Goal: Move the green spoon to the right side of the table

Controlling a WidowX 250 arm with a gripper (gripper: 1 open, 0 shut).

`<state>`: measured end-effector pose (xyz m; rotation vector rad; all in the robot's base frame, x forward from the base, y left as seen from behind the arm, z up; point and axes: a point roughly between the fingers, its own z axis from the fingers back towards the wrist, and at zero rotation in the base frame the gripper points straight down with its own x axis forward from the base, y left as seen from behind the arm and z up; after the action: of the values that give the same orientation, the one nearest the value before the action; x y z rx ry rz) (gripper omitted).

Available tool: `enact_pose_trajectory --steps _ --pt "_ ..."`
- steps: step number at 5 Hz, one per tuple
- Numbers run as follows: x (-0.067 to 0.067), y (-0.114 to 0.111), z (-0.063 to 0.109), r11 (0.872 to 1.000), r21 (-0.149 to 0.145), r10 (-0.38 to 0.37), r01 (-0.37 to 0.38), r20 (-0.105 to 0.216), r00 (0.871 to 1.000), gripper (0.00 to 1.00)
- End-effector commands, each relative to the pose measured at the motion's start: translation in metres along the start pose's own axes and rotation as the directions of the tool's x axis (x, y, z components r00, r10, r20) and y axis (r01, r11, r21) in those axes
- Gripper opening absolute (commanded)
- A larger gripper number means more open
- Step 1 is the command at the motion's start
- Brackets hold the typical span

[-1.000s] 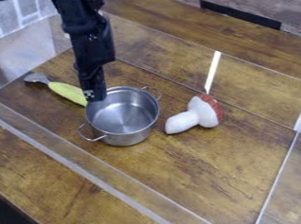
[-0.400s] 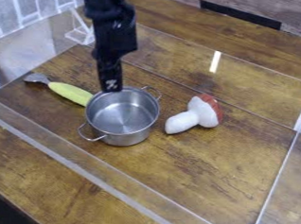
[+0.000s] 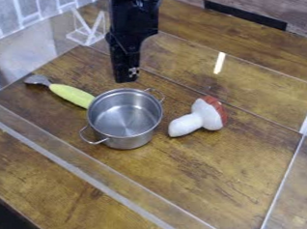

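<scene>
The green spoon (image 3: 69, 95) lies flat on the left part of the table (image 3: 218, 178), its yellow-green handle pointing toward the pot and its small silver bowl toward the left edge. My gripper (image 3: 124, 76) hangs above the far rim of the pot, up and to the right of the spoon, pointing straight down. Its fingers are shut with nothing between them, and it is clear of the spoon.
A silver pot (image 3: 123, 119) with two loop handles stands just right of the spoon. A white-and-red mushroom toy (image 3: 198, 118) lies to the pot's right. Low clear acrylic walls (image 3: 138, 205) edge the table. A white rack (image 3: 83, 31) stands at the back left.
The gripper has risen and moved right, from down beside the spoon's handle to above the pot's far rim. The spoon has stayed where it lay.
</scene>
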<state>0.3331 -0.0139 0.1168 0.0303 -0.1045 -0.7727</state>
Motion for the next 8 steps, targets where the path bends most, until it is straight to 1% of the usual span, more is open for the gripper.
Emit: enact_pose_trajectory --steps 1,2,3,4,5,6,7,8 --pt "0.013 0.001 0.039 0.996 0.084 -0.002 -0.004 0.076 0.997 0.0" --pt "-0.006 0.008 0.033 0.98 0.078 -0.189 0.183 0.087 0.978 1.0" --pt "-0.033 0.02 0.021 0.944 0.07 -0.327 0.321 0.083 0.941 1.0" --pt "-0.057 0.028 0.009 0.895 0.074 -0.445 0.44 0.063 0.893 1.0" --pt "-0.076 0.038 0.001 0.871 0.075 -0.489 0.485 0.06 0.87 1.0" --pt "-0.082 0.048 -0.012 0.839 0.072 -0.544 0.54 0.069 0.836 1.0" --pt "-0.087 0.055 -0.028 0.859 0.071 -0.511 0.507 0.07 0.857 1.0" --pt "-0.089 0.062 -0.043 0.869 0.068 -0.495 0.491 0.072 0.866 1.0"
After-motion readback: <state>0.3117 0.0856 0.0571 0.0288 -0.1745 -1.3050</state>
